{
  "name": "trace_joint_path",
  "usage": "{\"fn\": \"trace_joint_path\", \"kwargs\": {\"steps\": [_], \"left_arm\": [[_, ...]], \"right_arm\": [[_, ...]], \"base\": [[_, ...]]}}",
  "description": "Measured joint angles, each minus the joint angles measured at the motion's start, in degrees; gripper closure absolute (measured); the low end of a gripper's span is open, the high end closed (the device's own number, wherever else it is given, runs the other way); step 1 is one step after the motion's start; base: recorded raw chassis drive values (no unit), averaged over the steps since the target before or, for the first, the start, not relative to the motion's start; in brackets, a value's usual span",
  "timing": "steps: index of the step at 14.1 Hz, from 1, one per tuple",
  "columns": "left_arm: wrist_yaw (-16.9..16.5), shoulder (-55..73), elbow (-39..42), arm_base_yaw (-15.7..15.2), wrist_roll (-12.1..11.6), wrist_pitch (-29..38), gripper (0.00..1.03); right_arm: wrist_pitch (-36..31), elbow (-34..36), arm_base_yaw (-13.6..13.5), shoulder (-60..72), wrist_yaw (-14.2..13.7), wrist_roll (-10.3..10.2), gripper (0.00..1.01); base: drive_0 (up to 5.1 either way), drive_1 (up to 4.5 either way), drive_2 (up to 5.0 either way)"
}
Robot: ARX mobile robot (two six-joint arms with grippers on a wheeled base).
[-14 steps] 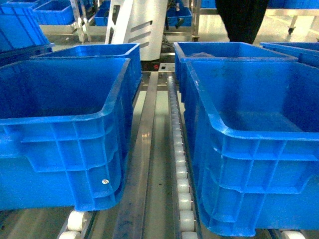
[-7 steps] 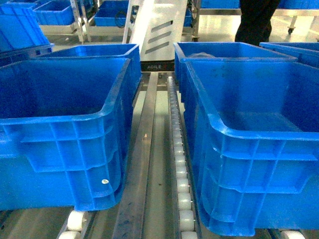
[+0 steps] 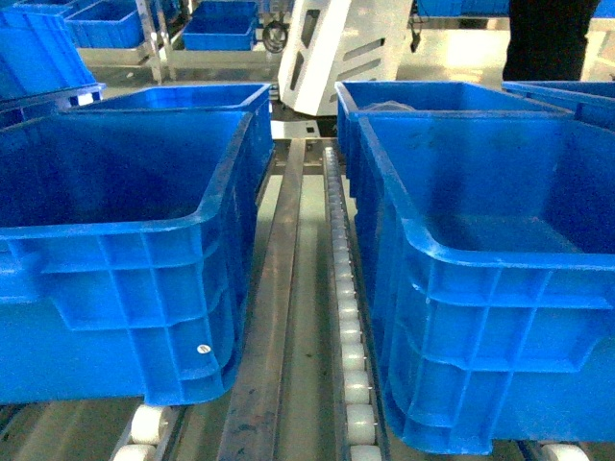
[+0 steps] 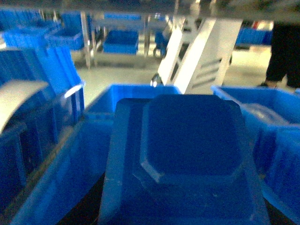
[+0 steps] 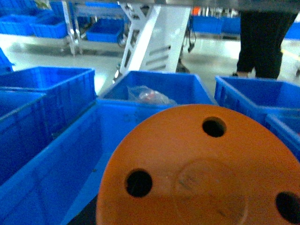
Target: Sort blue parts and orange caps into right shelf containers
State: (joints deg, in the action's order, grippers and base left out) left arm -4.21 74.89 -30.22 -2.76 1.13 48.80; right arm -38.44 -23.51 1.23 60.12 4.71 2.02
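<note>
A blue part [image 4: 187, 154] with a raised octagonal face fills the left wrist view, hanging above a blue crate [image 4: 61, 187]; it hides the left gripper's fingers. An orange cap [image 5: 197, 173], a round face with three dark holes, fills the lower right wrist view and hides the right gripper's fingers. It hangs over the near right shelf container [image 5: 70, 154]. In the head view that container [image 3: 500, 336] stands at the right with another container [image 3: 452, 96] behind it. Neither gripper shows in the head view.
Two more blue crates [image 3: 125, 288] stand on the left. A roller track [image 3: 346, 317] and a metal rail run between the rows. A clear bag [image 5: 150, 96] lies in the far right crate. A white machine [image 3: 336, 48] and a person's legs [image 5: 262, 42] are behind.
In the background the white machine and the person in dark trousers have shifted to the right. The crates have not moved.
</note>
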Motion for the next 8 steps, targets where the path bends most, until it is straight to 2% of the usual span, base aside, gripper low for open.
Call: {"fn": "trace_joint_path", "kwargs": {"steps": [2,3,4,5,6,8], "left_arm": [[1.77,14.60,-11.56,1.36,2.01,-6.21,0.57],[1.64,17.84,-16.04,2.10,3.02,-7.65,0.45],[1.90,18.60,-18.40,2.80,3.48,-7.72,0.32],[3.43,18.36,-18.75,3.04,3.91,-8.11,0.20],[4.11,18.38,-18.73,2.97,4.74,-8.57,0.07],[4.46,18.38,-18.69,2.56,5.14,-8.55,0.05]], "right_arm": [[2.45,-12.44,0.26,18.45,-2.60,-0.96,0.57],[3.06,-18.21,-0.24,25.57,-5.22,-1.46,0.57],[2.27,-21.53,-1.01,30.21,-8.35,-1.51,0.51],[2.89,-22.05,-1.66,31.69,-11.67,-1.36,0.38],[2.71,-21.94,-1.90,31.69,-12.09,-1.33,0.25],[2.60,-22.03,-1.95,31.54,-12.39,-1.36,0.01]], "base": [[0.0,0.00,0.0],[0.0,0.00,0.0],[0.0,0.00,0.0],[0.0,0.00,0.0],[0.0,0.00,0.0],[0.0,0.00,0.0]]}}
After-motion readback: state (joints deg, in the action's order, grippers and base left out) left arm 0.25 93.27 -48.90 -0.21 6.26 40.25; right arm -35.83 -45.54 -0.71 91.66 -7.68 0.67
